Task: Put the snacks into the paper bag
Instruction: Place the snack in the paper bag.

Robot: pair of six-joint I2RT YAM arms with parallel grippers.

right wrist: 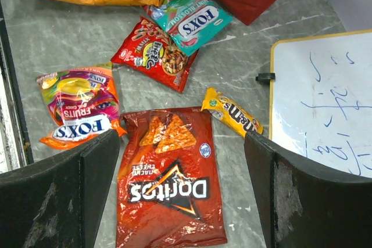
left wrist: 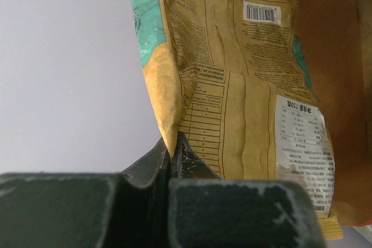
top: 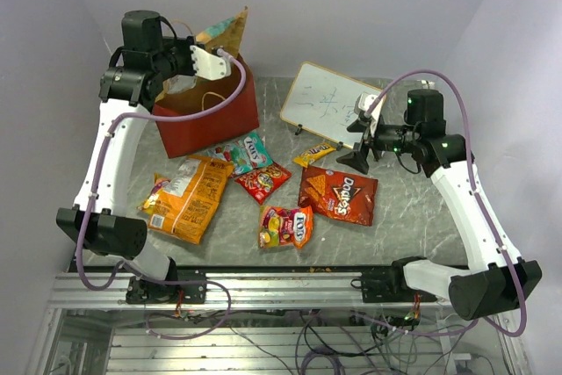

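Top external view: the grey bench (top: 413,217) carries many things. At the far left stands the paper bag (top: 211,120), red outside, with its mouth open upward. The big orange chip bag (top: 186,198) lies flat at 6 o'clock from it. Going right, there are the teal candy pack (top: 248,151), the small red pack (top: 262,182) and the Fox's Fruits pack (top: 285,227). After them comes the dark red Doritos bag (top: 338,194), with the yellow candy pack (top: 314,155) at its 11 o'clock. The whiteboard (top: 320,98) with writing lies at 12 o'clock from the Doritos bag.

The tan chip bag (top: 226,31) is in the air over the mouth of the paper bag, at 1 o'clock from the left hand (top: 215,61). This hand is closed on it. In the left wrist view the jaws pinch the packet's side edge, and the brown inside of the paper bag shows behind the packet at 3 o'clock. Whether the packet's lower end is already inside, I cannot tell.

The right hand (top: 358,157) hangs over the bench at 1 o'clock from the Doritos bag. It is wide open and holds nothing. In the right wrist view the Doritos bag lies below, between the jaws.

The left arm is raised high, with its wrist above the paper bag. The right arm is bent, with its forearm reaching toward 10 o'clock.
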